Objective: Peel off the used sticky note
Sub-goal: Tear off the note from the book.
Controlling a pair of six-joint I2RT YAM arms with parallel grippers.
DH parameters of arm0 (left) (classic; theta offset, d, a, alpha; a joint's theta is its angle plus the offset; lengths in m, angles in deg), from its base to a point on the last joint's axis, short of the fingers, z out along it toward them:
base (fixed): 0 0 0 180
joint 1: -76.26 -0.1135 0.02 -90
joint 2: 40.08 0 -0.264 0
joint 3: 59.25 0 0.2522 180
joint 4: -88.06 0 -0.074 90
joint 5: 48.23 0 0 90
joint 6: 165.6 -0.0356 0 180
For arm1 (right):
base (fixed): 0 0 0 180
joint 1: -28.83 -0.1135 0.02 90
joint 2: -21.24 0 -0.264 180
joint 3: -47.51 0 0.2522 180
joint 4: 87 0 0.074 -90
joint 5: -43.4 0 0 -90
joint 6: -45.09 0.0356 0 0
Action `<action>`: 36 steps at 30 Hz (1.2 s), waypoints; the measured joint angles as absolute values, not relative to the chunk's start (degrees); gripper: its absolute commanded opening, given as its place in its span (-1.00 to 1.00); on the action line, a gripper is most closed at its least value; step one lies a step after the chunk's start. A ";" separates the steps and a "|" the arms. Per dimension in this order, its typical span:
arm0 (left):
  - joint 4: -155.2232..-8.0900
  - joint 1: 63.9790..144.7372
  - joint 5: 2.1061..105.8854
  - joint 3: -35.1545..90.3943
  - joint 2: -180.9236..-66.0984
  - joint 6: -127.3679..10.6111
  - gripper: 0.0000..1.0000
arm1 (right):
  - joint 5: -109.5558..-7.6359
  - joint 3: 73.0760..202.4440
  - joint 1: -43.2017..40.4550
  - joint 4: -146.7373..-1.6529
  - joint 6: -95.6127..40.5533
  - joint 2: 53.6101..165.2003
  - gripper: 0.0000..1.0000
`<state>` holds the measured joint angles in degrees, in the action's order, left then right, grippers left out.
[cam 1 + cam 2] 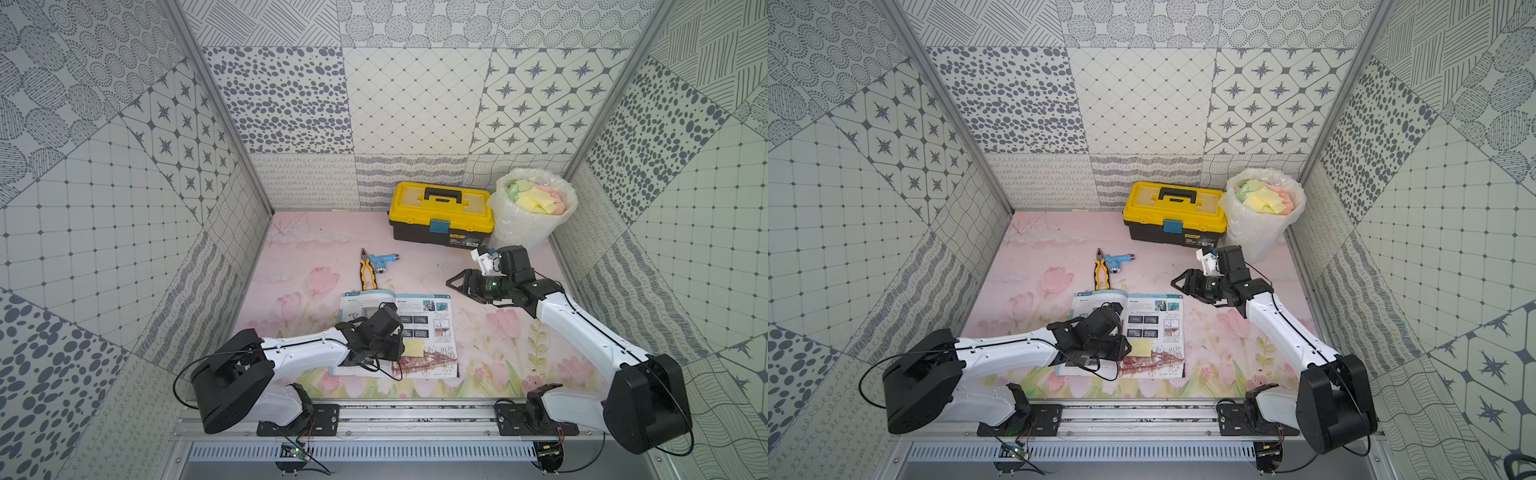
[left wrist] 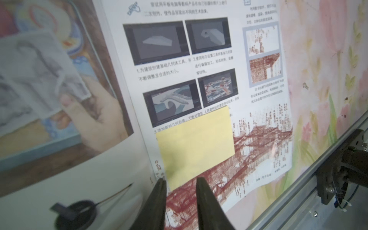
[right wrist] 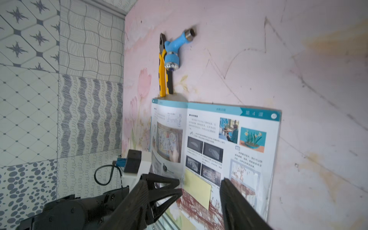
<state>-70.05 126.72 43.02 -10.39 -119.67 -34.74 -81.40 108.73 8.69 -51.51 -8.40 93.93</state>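
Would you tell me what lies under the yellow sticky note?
The sticky note lies on a printed page of the open book; the text directly beneath it is hidden.

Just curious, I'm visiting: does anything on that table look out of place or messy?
The yellow-handled pliers and blue tap lie loose, overlapping, beyond the open book, while the yellow toolbox sits shut. The tabletop is scratched.

Soft, even, bright light fills both top views, leaving only faint shadows under the arms on the surface (image 1: 457, 270). The patterned walls (image 1: 104, 208) bow toward the frame edges. In the left wrist view the book (image 2: 199, 65) blurs across its nearer page, the left hand (image 2: 181, 179) is soft-edged, and the middle print is sharper.
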 measured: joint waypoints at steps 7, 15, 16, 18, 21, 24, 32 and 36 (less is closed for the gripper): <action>-69.97 126.67 44.49 -11.99 -119.70 -34.76 -0.68 | -82.17 102.07 1.08 -53.89 -5.50 94.04 0.23; -70.27 126.43 46.00 -13.74 -118.56 -34.91 -0.78 | -82.06 97.06 -4.71 -58.74 -1.34 94.84 0.14; -70.38 126.41 46.06 -13.82 -118.54 -34.93 -0.79 | -82.08 96.49 -5.26 -59.35 -0.60 95.24 0.12; -70.51 126.41 46.17 -13.93 -118.54 -34.96 -0.80 | -82.06 95.64 -6.35 -60.56 0.47 96.53 0.10; -70.62 126.41 46.28 -14.00 -118.58 -34.96 -0.81 | -82.19 95.16 -8.49 -62.04 1.63 99.00 0.06; -71.04 126.41 46.32 -14.22 -118.58 -34.96 -0.81 | -82.48 95.12 -10.48 -64.25 2.72 102.06 0.04; -71.76 126.41 46.37 -14.81 -118.21 -34.96 -0.81 | -82.67 94.55 -12.45 -68.36 5.13 108.11 0.01; -72.15 126.41 46.41 -15.14 -118.06 -34.93 -0.81 | -83.68 94.50 -12.95 -71.18 6.11 109.60 0.00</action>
